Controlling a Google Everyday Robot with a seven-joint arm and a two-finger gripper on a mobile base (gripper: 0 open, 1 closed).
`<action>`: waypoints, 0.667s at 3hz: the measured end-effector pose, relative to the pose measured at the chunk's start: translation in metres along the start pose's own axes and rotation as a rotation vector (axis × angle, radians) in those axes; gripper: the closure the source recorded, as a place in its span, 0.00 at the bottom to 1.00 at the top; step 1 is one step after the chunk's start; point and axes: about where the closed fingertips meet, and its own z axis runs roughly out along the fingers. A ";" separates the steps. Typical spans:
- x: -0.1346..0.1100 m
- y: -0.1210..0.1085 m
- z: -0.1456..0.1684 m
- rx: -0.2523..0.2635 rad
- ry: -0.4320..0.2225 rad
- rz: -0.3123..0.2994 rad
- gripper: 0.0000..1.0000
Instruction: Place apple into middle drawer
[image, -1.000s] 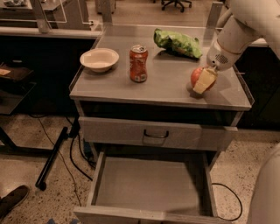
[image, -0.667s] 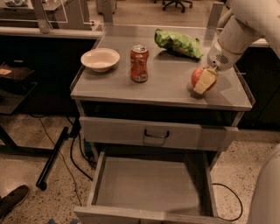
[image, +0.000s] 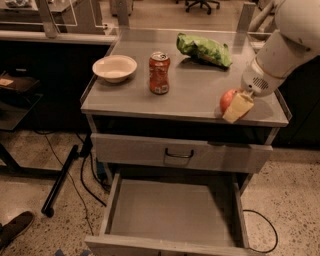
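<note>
The apple (image: 226, 99) is red-orange and sits at the front right of the cabinet top (image: 190, 95), close to its front edge. My gripper (image: 231, 106) comes down from the upper right and is shut on the apple. One cream finger (image: 239, 107) covers the apple's right side and the other finger is hidden behind it. The middle drawer (image: 170, 210) is pulled open below. It is a grey tray with a bare floor, lying lower and nearer than the apple.
A red soda can (image: 159, 73), a white bowl (image: 114, 67) and a green chip bag (image: 204, 49) stand on the cabinet top. The closed drawer front with a dark loop handle (image: 179, 154) is above the open drawer. Cables and a black pole lie on the floor at left.
My gripper and the apple have moved together toward the front edge of the cabinet top. The can, bowl and bag have not moved.
</note>
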 end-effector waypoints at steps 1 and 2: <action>0.025 0.045 0.007 -0.046 0.026 0.008 1.00; 0.025 0.045 0.007 -0.046 0.026 0.008 1.00</action>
